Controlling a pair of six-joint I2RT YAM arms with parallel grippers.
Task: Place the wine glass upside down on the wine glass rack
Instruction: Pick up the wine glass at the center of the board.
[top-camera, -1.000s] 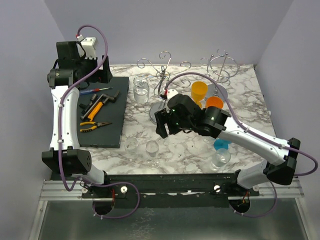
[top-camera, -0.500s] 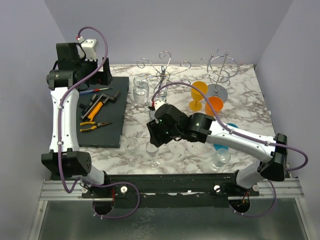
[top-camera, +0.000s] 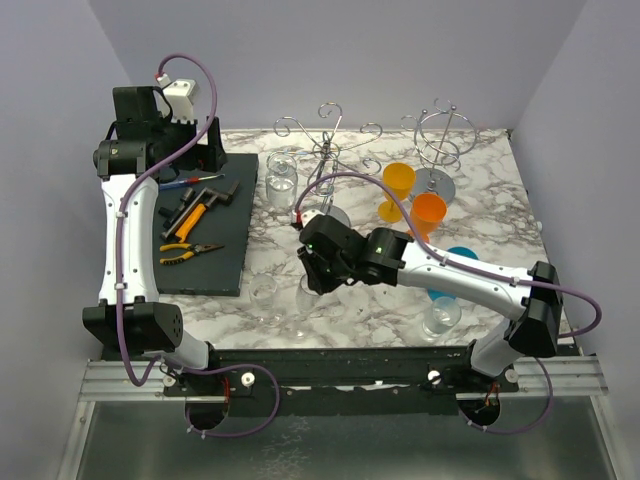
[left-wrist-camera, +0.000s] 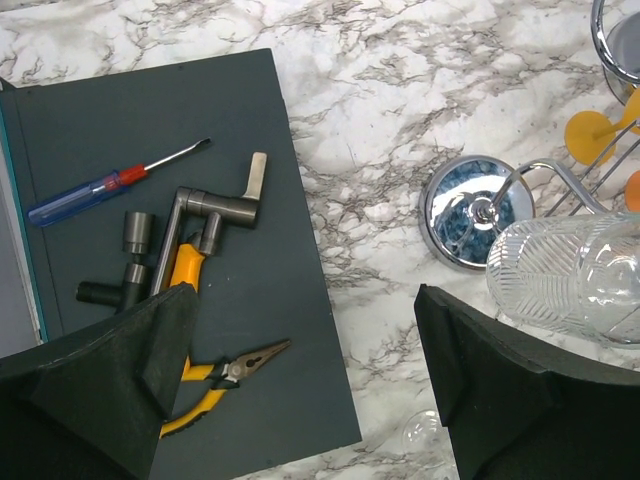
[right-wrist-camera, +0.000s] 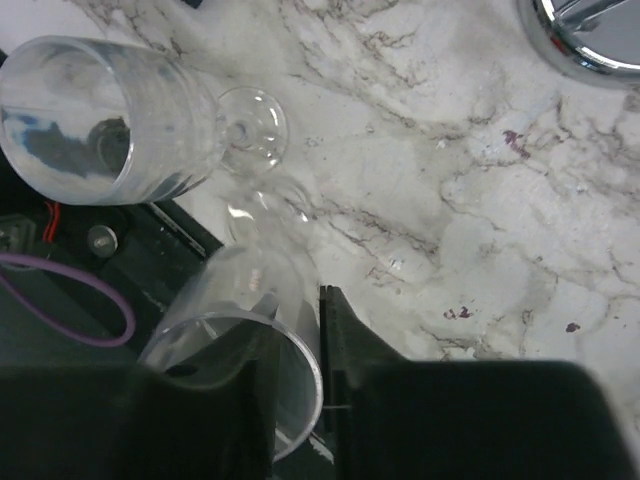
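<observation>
1. Your wine glass (right-wrist-camera: 228, 292) stands upright on its foot, mouth up, at the middle of the tabletop's (top-camera: 385, 300) near edge.
2. Your right gripper (right-wrist-camera: 297, 305) is directly over it. The fingers (right-wrist-camera: 335, 335) are close together astride the glass wall at the rim, one inside the bowl and one outside. You cannot tell whether they are pinching it.
3. A second clear glass (top-camera: 263, 296) stands just left of it, apart from it.
4. The dark mat (top-camera: 215, 262) lies along the left edge and carries pliers (top-camera: 186, 252) and a screwdriver (top-camera: 190, 181).
5. The wine glass rack (top-camera: 327, 150) stands upright near the middle of the tabletop, well apart from your glass.
6. Your left gripper (left-wrist-camera: 300, 330) hangs over the mat's far end with its jaws spread wide, released.
</observation>
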